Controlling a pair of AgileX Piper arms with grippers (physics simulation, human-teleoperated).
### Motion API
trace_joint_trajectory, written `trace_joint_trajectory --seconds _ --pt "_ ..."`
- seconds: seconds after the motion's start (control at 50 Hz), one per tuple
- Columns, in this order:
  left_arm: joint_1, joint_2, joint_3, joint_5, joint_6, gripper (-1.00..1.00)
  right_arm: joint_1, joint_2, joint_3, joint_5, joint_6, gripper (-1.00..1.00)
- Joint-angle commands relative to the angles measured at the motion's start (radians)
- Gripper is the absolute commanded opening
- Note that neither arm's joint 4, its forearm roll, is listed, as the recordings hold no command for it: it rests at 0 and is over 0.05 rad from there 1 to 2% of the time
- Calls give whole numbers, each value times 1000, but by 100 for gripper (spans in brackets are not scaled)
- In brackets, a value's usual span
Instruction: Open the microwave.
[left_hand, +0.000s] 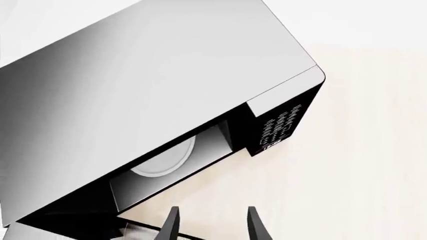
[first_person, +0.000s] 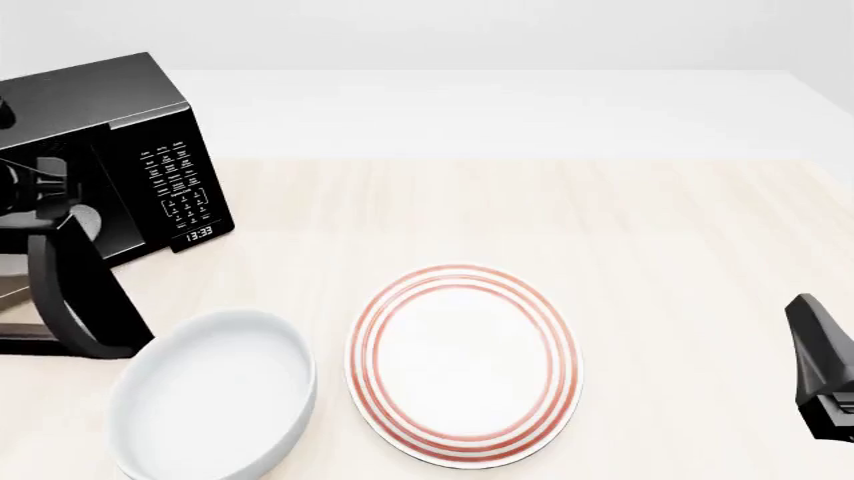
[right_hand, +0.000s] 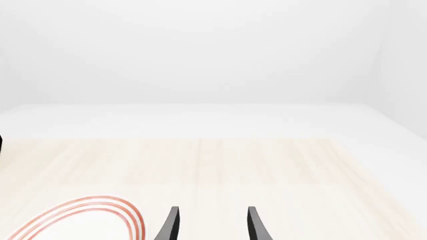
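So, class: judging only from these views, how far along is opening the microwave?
Largely done: the left wrist view looks into the microwave cavity, showing its turntable. In hand: the left gripper hovers open by the door's edge. Left: perhaps swinging the door wider and withdrawing. The right gripper idles open over bare table.

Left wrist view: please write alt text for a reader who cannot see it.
A black microwave fills most of the frame, seen from above at a slant, its cavity exposed with a white turntable inside and the white-lettered keypad beside it. The left gripper has its fingers spread apart and holding nothing, over the pale wooden table.
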Motion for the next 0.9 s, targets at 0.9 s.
trace_joint_trajectory --seconds 0.9 --pt "59 -167 141 35 -9 100 0 0 0 0 0 100"
